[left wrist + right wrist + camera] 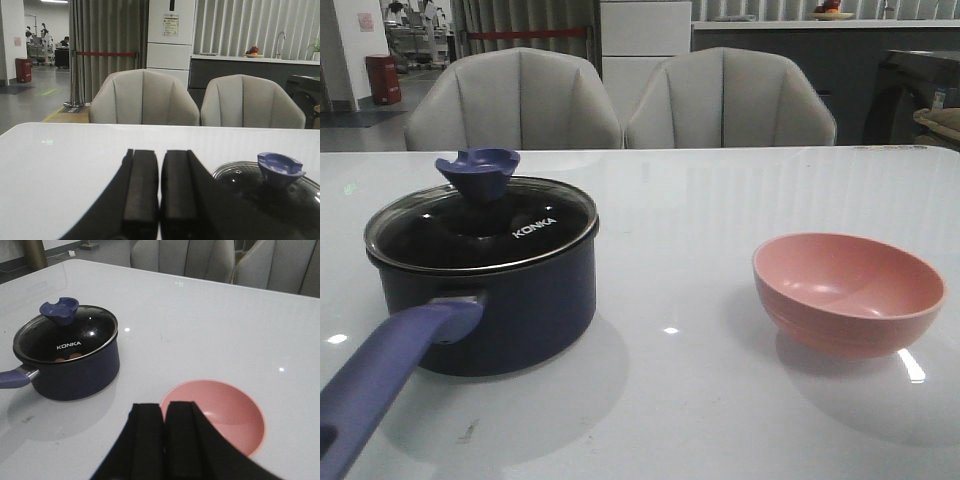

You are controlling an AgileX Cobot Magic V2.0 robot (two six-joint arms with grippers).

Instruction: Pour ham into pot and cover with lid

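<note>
The dark navy pot (520, 310) stands on the table's left side, its purple-blue handle (380, 385) pointing toward the front edge. The glass lid (480, 228) with the "KONKA" lettering sits flat on the pot, knob (478, 168) up. In the right wrist view, small orange bits of ham (75, 355) show through the lid (65, 337). My left gripper (160, 152) is shut and empty, beside the lid (260, 180). My right gripper (164, 407) is shut and empty, hovering near the pink bowl (225, 415). Neither gripper shows in the front view.
The pink bowl (848, 290) stands empty on the right of the white table (680, 200). Two grey chairs (620, 100) stand behind the far edge.
</note>
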